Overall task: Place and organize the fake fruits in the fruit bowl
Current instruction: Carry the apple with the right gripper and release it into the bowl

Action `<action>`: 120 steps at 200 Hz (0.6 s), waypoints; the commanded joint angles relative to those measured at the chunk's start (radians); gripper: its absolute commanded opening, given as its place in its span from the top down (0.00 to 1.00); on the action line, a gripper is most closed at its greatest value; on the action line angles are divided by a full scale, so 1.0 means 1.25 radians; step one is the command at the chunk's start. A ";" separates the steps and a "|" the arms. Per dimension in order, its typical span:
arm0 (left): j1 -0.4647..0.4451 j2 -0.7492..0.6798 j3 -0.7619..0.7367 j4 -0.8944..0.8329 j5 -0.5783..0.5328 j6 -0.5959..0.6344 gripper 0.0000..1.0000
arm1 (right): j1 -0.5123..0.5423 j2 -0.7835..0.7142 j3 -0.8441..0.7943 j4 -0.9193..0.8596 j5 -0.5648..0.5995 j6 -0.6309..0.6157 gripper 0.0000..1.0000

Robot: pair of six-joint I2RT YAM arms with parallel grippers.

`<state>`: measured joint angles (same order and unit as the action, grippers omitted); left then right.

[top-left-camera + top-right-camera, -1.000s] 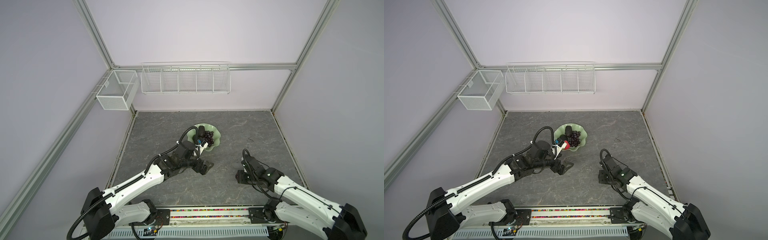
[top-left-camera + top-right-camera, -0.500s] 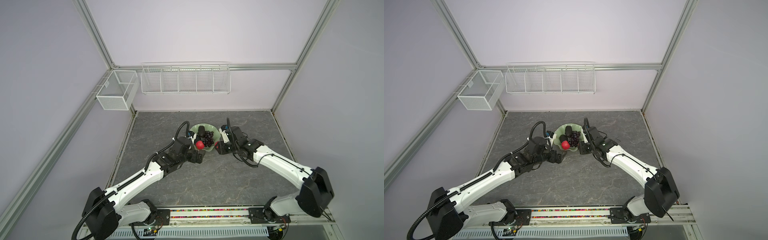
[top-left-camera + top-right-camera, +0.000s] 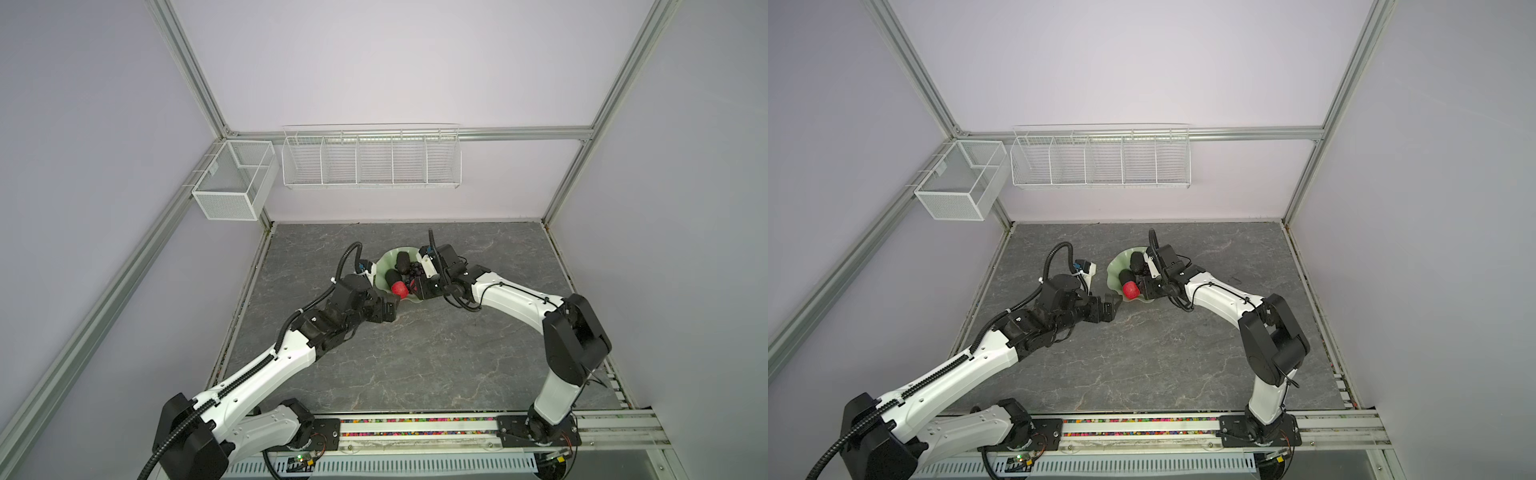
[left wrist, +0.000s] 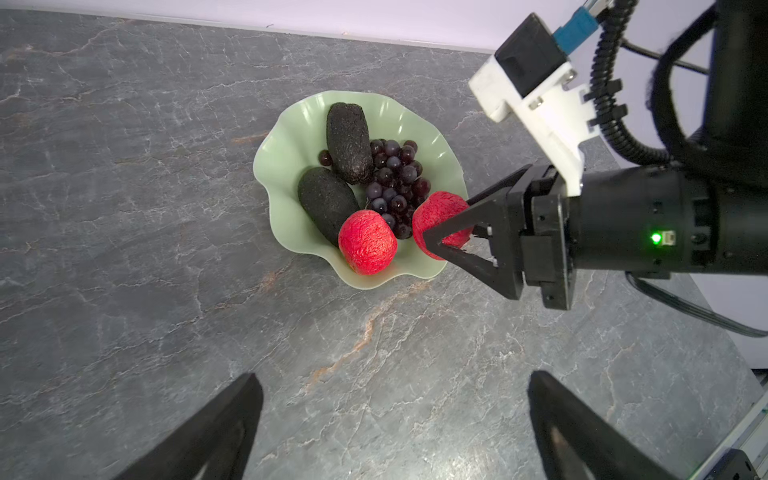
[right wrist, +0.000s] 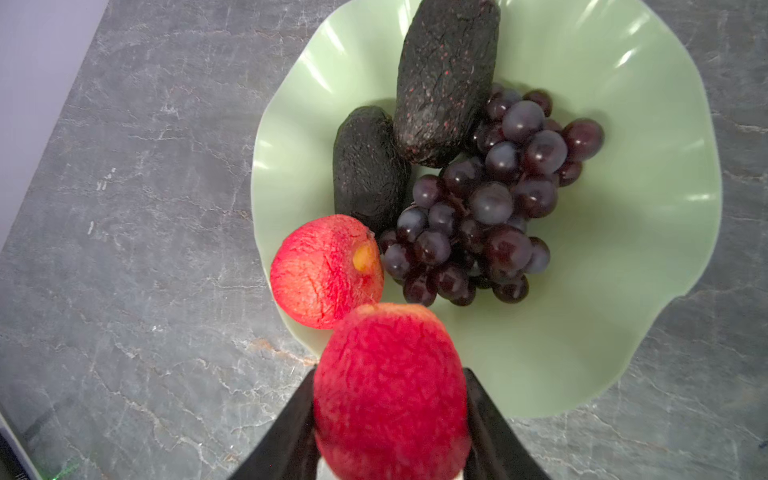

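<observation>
Centrally, a pale green bowl with a wavy rim sits on a grey marbled counter. Inside it, two dark bumpy avocados lie against each other, and a bunch of purple grapes is tucked beside them. One red apple rests in the bowl at its near rim, against the nearer avocado and the grapes. A second apple is clamped in the right gripper, which holds it over the bowl's rim, just beside the resting apple. The two apples do not touch. The left gripper hovers over bare counter near the bowl's front left, spread wide and holding nothing. High on the walls, well apart from the bowl, hang a long basket and a small basket, both white wire.
</observation>
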<state>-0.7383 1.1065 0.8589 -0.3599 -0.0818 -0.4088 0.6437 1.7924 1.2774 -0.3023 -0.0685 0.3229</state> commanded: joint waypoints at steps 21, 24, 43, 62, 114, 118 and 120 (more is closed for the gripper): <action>0.007 -0.018 -0.018 -0.016 -0.010 -0.012 0.01 | -0.010 0.038 0.034 0.025 0.012 -0.023 0.51; 0.007 -0.018 -0.018 -0.016 -0.008 -0.012 0.01 | -0.010 0.041 0.037 0.022 0.011 -0.024 0.50; 0.007 -0.021 -0.018 -0.020 -0.006 -0.011 0.01 | -0.013 0.052 0.048 0.018 0.017 -0.029 0.48; 0.007 -0.027 -0.019 -0.024 -0.010 -0.009 0.01 | -0.014 0.059 0.054 0.009 0.027 -0.034 0.43; 0.008 -0.034 -0.026 -0.021 -0.002 -0.009 0.01 | -0.016 0.056 0.056 -0.004 0.035 -0.044 0.34; 0.008 -0.034 -0.026 -0.020 -0.001 -0.009 0.01 | -0.016 0.055 0.057 -0.006 0.036 -0.044 0.33; 0.008 -0.034 -0.026 -0.020 -0.001 -0.010 0.01 | -0.016 0.055 0.056 -0.006 0.035 -0.044 0.33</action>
<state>-0.7330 1.0782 0.8440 -0.3794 -0.0818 -0.4114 0.6292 1.8519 1.3315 -0.2958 -0.0372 0.2882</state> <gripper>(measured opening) 0.993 0.651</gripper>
